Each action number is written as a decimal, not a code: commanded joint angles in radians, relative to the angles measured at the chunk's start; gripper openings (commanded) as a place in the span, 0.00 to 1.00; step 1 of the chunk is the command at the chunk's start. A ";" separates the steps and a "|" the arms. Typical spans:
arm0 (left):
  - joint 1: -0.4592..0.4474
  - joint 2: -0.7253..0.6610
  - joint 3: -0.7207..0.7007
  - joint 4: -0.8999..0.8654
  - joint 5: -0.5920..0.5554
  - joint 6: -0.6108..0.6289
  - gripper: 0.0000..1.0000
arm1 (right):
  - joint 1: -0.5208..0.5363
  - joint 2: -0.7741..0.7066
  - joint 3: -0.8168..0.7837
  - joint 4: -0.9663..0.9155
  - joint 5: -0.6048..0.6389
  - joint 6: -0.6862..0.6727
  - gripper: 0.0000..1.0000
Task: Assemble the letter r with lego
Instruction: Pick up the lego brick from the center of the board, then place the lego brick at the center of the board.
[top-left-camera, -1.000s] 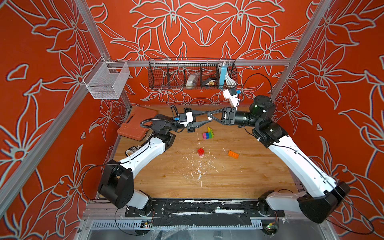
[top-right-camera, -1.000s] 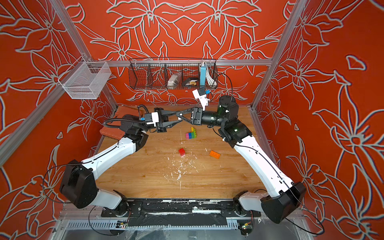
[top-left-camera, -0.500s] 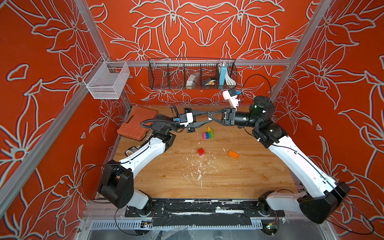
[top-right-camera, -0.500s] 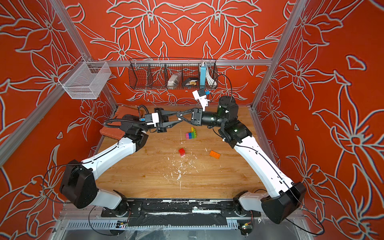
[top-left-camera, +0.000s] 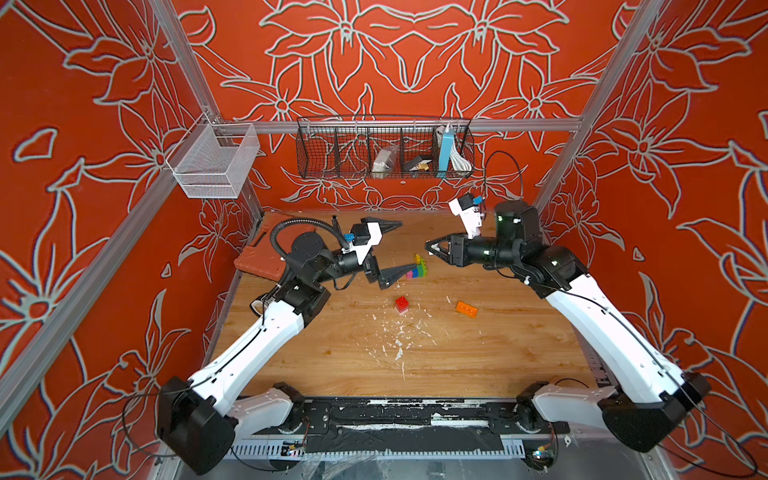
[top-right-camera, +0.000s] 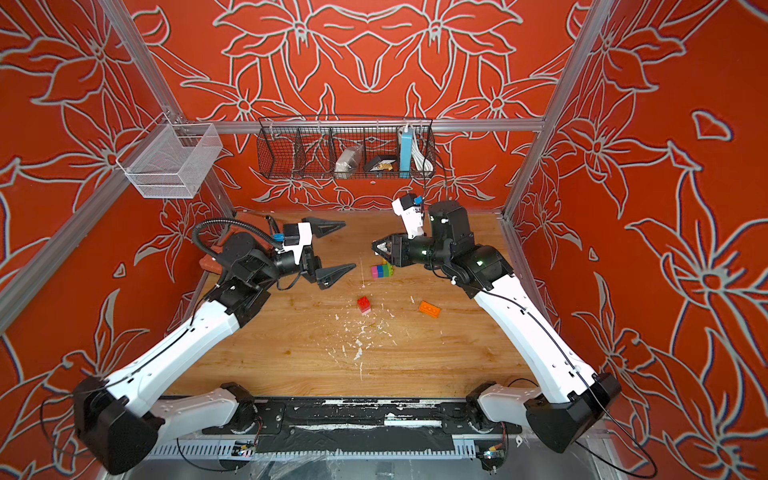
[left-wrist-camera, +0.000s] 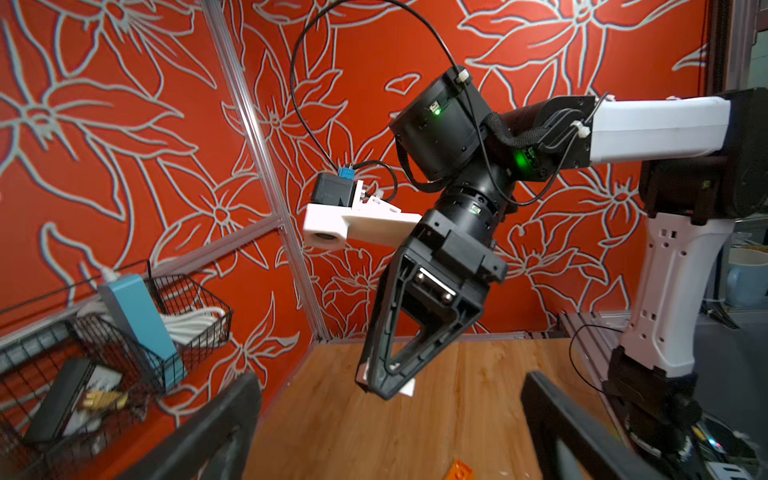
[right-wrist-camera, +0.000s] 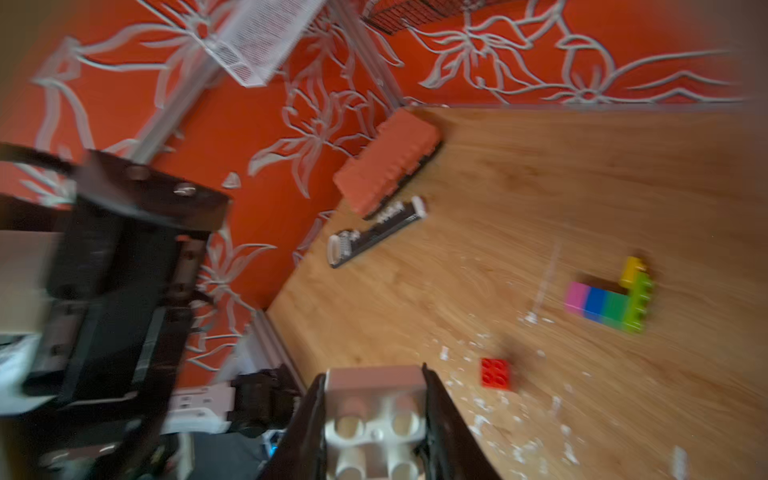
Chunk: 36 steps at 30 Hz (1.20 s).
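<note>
My right gripper (top-left-camera: 429, 246) (top-right-camera: 375, 246) (right-wrist-camera: 374, 376) hovers above the back of the table, shut on a white lego brick (right-wrist-camera: 376, 419) (left-wrist-camera: 406, 389) whose hollow underside faces its wrist camera. My left gripper (top-left-camera: 408, 246) (top-right-camera: 350, 245) (left-wrist-camera: 390, 436) faces it from a short gap away, open wide and empty. On the table below them lies a joined piece of pink, blue, green, lime and yellow lego (top-left-camera: 417, 268) (top-right-camera: 383, 269) (right-wrist-camera: 611, 299). Nearer the front are a red brick (top-left-camera: 402, 304) (top-right-camera: 364, 304) (right-wrist-camera: 496, 373) and an orange brick (top-left-camera: 466, 308) (top-right-camera: 429, 309) (left-wrist-camera: 459, 471).
A ribbed orange case (top-left-camera: 259, 257) (right-wrist-camera: 388, 162) lies at the back left corner, with a black tool (right-wrist-camera: 374, 232) beside it. White flecks (top-left-camera: 399, 340) litter the table's middle. A black wire basket (top-left-camera: 384, 151) and a white mesh basket (top-left-camera: 214, 162) hang on the walls.
The two grippers met tip to tip over the white brick. My right gripper shut on it, then my left gripper opened wide and let go; the tips now stand apart.
</note>
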 joint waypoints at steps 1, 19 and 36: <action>-0.028 -0.095 -0.106 -0.213 -0.135 -0.042 0.99 | 0.059 0.072 -0.032 -0.212 0.326 -0.190 0.00; -0.013 -0.064 -0.079 -0.750 -0.607 -0.494 0.99 | 0.089 0.586 -0.066 -0.057 0.405 -0.211 0.00; 0.074 0.044 0.039 -0.993 -0.521 -0.526 0.99 | 0.087 0.720 -0.048 -0.077 0.449 -0.220 0.32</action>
